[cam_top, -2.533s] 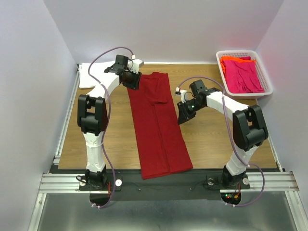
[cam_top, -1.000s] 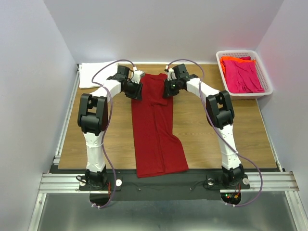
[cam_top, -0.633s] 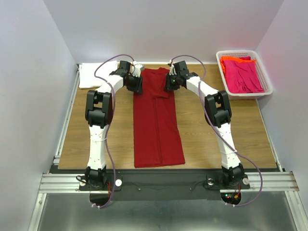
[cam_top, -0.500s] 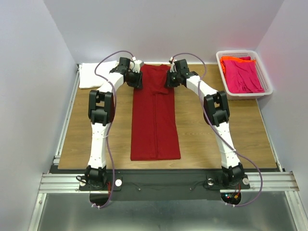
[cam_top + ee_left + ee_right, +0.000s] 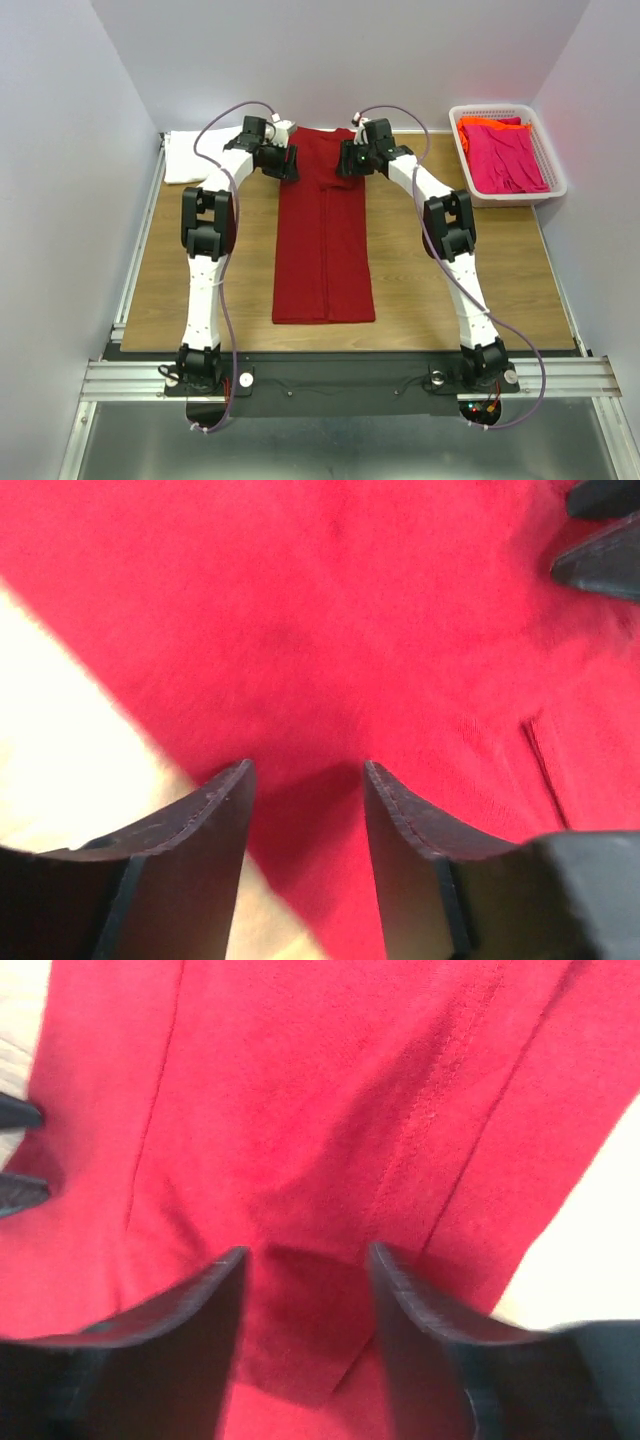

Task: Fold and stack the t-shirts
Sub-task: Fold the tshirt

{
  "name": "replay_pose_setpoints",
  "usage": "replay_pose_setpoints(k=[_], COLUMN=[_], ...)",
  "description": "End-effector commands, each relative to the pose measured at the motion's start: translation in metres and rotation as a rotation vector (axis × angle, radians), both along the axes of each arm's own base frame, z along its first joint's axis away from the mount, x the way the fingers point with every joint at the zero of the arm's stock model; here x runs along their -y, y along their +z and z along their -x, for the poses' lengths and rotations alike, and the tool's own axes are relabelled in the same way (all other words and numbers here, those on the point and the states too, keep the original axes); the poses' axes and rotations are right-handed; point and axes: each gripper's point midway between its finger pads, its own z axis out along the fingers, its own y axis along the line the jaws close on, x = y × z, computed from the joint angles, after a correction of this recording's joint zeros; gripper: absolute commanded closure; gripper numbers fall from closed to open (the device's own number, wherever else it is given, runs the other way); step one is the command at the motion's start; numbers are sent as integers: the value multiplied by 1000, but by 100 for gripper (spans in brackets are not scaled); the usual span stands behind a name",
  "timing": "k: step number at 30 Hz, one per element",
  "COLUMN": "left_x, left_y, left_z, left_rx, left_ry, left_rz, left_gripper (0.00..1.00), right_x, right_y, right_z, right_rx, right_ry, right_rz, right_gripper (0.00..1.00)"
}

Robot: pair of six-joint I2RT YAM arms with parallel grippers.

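Note:
The large dark red t-shirt (image 5: 325,240) lies flat as a long folded strip down the middle of the table, its collar end at the far edge. My left gripper (image 5: 285,163) stands over its far left corner and my right gripper (image 5: 345,160) over its far right corner. In the left wrist view the gripper (image 5: 305,775) is open, with the flat red cloth (image 5: 330,630) and its edge showing between the jaws. In the right wrist view the gripper (image 5: 305,1255) is open over the red cloth (image 5: 330,1090). A folded white t-shirt (image 5: 190,155) lies far left.
A white lattice basket (image 5: 560,188) stands at the far right with a pink shirt (image 5: 505,155) and an orange one (image 5: 480,123) in it. Bare wood table (image 5: 460,270) shows on both sides of the red shirt.
Both grippers drew the red shirt away from me, which straightened it. The right arm came from the middle right to the shirt's far right corner.

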Motion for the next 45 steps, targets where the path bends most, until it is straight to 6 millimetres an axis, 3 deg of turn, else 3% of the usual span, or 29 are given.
replay_pose_setpoints(k=[1, 2, 3, 4, 6, 7, 10, 11, 13, 14, 16, 18, 19, 20, 21, 22, 23, 24, 25, 26, 28, 29, 32, 36, 40, 45], left_x=[-16, -18, -21, -29, -36, -43, -57, -62, -62, -63, -60, -56, -55, -55, -53, -49, -49, -48, -47, -47, -40, -39, -32, -22, -18, -17], left_y=[146, 166, 186, 218, 246, 267, 292, 299, 301, 296, 287, 265, 256, 232, 228, 207, 181, 169, 162, 134, 114, 92, 66, 39, 19, 9], left_z=[-1, 2, 8, 22, 41, 61, 88, 110, 132, 152, 171, 198, 209, 234, 239, 262, 287, 300, 314, 330, 355, 369, 390, 416, 428, 427], left_rx=[277, 324, 369, 454, 530, 583, 693, 744, 785, 795, 802, 759, 760, 689, 712, 644, 604, 587, 594, 558, 549, 514, 535, 539, 537, 532], left_ry=[-54, -71, -89, -117, -137, -131, -122, -145, -193, -221, -248, -264, -322, -388, -436, -514, -610, -655, -692, -756, -839, -881, -985, -1101, -1140, -1174], left_rz=[73, 70, 66, 32, -8, -42, -119, -159, -183, -199, -236, -250, -276, -278, -291, -269, -278, -276, -273, -276, -274, -271, -300, -312, -344, -382], left_gripper=[34, 29, 21, 10, 4, 4, 4, 4, 3, 4, 1, 1, 1, 1, 1, 1, 2, 3, 4, 5, 9, 11, 23, 32, 40, 48], right_x=[2, 0, 3, 4, 9, 15, 27, 35, 41, 48, 46, 50, 50, 48, 46, 48, 47, 48, 51, 49, 51, 54, 47, 38, 22, 12], right_y=[92, 110, 148, 164, 193, 212, 235, 246, 252, 253, 248, 236, 225, 207, 185, 180, 146, 130, 126, 116, 89, 79, 49, 27, 20, 9], right_z=[5, 10, 20, 29, 47, 65, 97, 116, 136, 154, 185, 222, 239, 265, 277, 296, 320, 336, 348, 360, 386, 391, 422, 439, 440, 453], right_rx=[130, 158, 210, 247, 305, 357, 414, 446, 473, 488, 496, 498, 457, 432, 381, 388, 334, 317, 333, 336, 288, 272, 244, 272, 352, 380], right_ry=[77, 99, 117, 159, 204, 249, 296, 320, 348, 373, 479, 580, 618, 682, 720, 748, 817, 856, 871, 920, 985, 1006, 1134, 1220, 1248, 1310], right_rz=[-53, -62, -70, -59, -39, -2, 42, 65, 88, 110, 116, 128, 126, 134, 150, 172, 218, 243, 278, 295, 283, 293, 340, 402, 432, 449], right_gripper=[31, 28, 25, 22, 13, 9, 2, 0, 0, 2, 0, 0, 0, 2, 3, 4, 5, 5, 6, 7, 9, 11, 21, 34, 44, 53])
